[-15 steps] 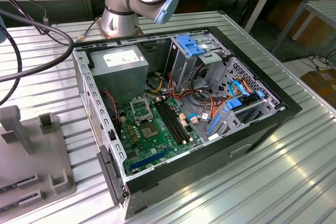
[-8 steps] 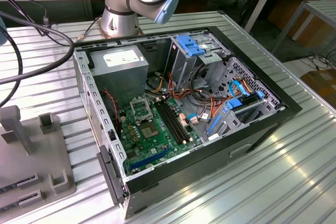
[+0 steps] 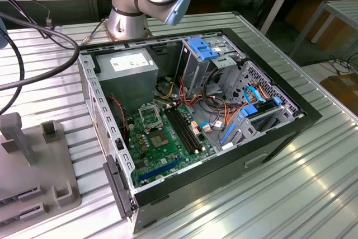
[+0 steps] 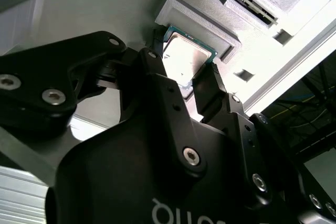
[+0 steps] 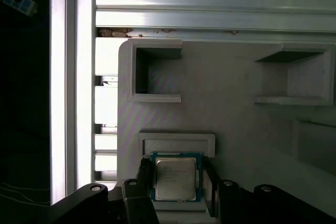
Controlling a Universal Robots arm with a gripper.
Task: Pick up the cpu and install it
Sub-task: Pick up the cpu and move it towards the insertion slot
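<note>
Bright, even light in the exterior view throws glare stripes along the ribbed table (image 3: 279, 194) and leaves the computer case (image 3: 224, 174) shadowed inside, while in the second wrist view the gripper (image 4: 184, 59) is near-black and the cpu (image 4: 178, 53) top glints white.

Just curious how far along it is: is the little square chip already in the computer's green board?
No, in the first wrist view the cpu lies on the grey holder tray, at the gripper.

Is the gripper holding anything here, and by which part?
The cpu: the gripper appears shut on its two opposite side edges, low over the grey tray. Whether it is lifted off the tray cannot be told.
</note>
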